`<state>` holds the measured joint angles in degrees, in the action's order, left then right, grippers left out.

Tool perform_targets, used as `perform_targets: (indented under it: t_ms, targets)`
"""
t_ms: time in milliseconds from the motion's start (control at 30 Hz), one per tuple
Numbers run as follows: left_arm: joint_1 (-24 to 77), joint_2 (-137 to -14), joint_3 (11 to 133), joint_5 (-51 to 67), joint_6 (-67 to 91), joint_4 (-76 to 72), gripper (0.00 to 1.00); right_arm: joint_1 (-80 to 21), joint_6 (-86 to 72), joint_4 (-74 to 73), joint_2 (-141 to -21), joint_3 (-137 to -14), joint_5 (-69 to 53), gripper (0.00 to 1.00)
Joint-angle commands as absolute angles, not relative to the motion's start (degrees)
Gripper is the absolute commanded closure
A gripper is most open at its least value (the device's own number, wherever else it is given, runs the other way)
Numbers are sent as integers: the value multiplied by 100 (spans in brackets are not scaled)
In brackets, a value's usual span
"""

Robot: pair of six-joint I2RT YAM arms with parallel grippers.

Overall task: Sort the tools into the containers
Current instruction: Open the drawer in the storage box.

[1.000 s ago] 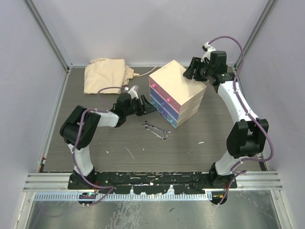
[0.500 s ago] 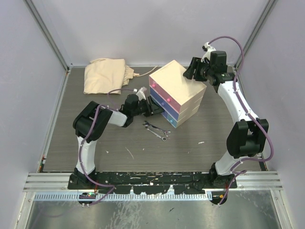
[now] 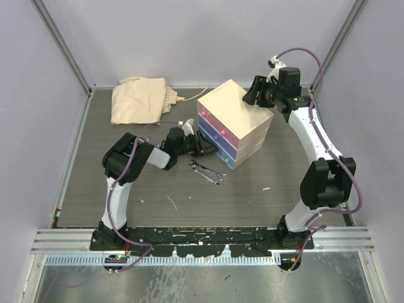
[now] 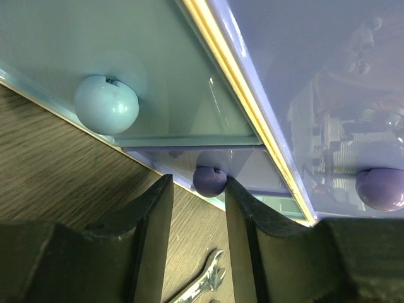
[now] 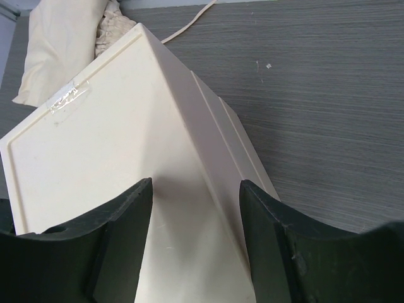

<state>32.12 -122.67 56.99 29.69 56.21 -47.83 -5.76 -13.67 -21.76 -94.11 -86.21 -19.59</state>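
The cream chest stands at mid-table with pink, blue and light-blue drawers facing front left. Two silver spanners lie on the table just in front of it; one tip shows in the left wrist view. My left gripper is open at the lower drawers. In its wrist view a small dark-blue knob sits right at the fingertips, against the right finger. A light-blue knob is up left. My right gripper is open over the chest's top back edge. The other tools are out of view.
A beige cloth lies bunched at the back left, and shows in the right wrist view. Grey walls and metal posts close in the table on three sides. A small white scrap lies right of the spanners.
My left gripper has moved right, from left of the chest up to its lower drawer fronts. The right arm, the chest and the spanners have not moved.
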Motion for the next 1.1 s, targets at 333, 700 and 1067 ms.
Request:
perform_targets:
  t_ms: [333,700,1067]
  targets:
    - [3270,-12354,6080,2865,5761,-5582,83,-633,-1428,-2232,-9229,-8536,-2183,38]
    - [3157,-12063,5466,2977,5492,-5666,86,-633,-1397,-2231,-9237,-8517,-2119,37]
    - [3006,-11727,4472,3075,5343,-6019,86,-633,-1393,-2232,-9246,-8516,-2066,37]
